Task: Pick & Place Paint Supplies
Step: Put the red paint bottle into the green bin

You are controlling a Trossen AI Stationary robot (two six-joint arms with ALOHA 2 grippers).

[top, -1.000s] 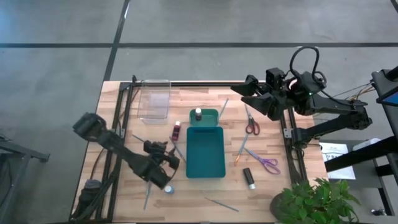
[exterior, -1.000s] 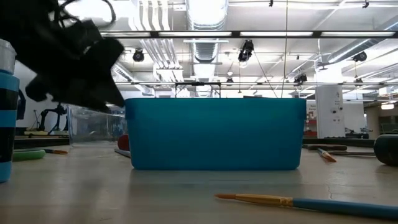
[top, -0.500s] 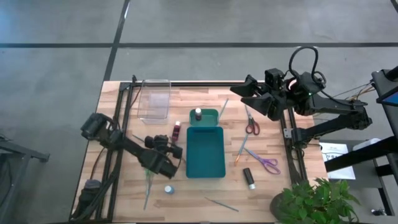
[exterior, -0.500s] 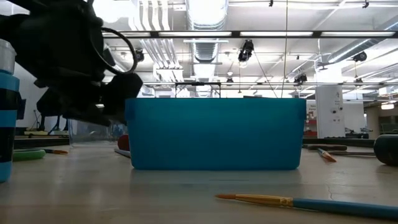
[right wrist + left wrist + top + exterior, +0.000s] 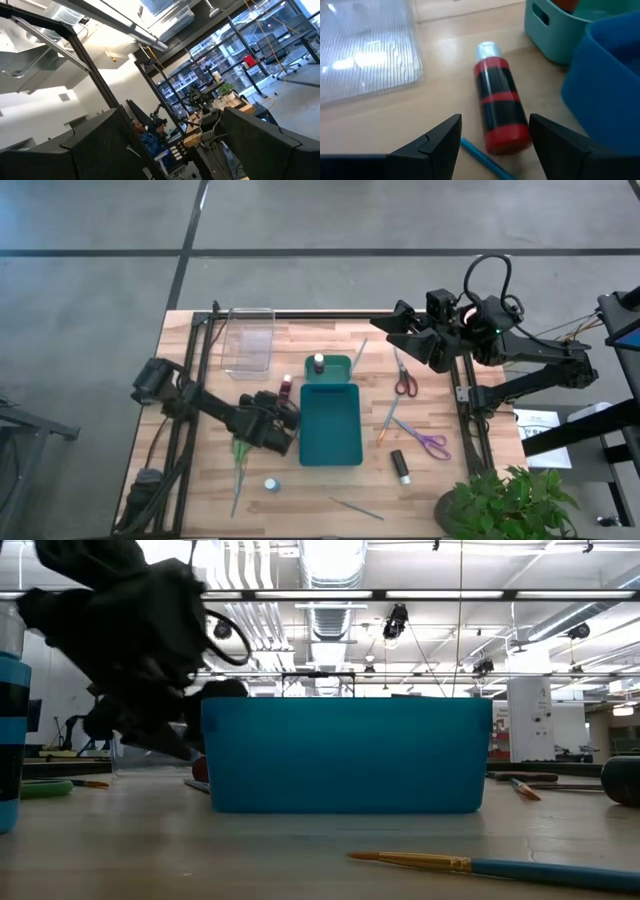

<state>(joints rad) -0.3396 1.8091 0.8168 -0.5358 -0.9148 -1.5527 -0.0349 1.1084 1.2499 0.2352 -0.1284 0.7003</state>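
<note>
red bottle: lying flat, cap away | left gripper fingers spread, empty

The high view looks straight down on the whole desk from well above. The low view sits at desk height, close in front of the teal tray, facing level across into the room behind. The left wrist view looks steeply down, very near a red-and-black paint bottle beside the same tray, which the high view also shows. The right wrist view tilts up away from the desk toward ceiling beams and windows.
</note>
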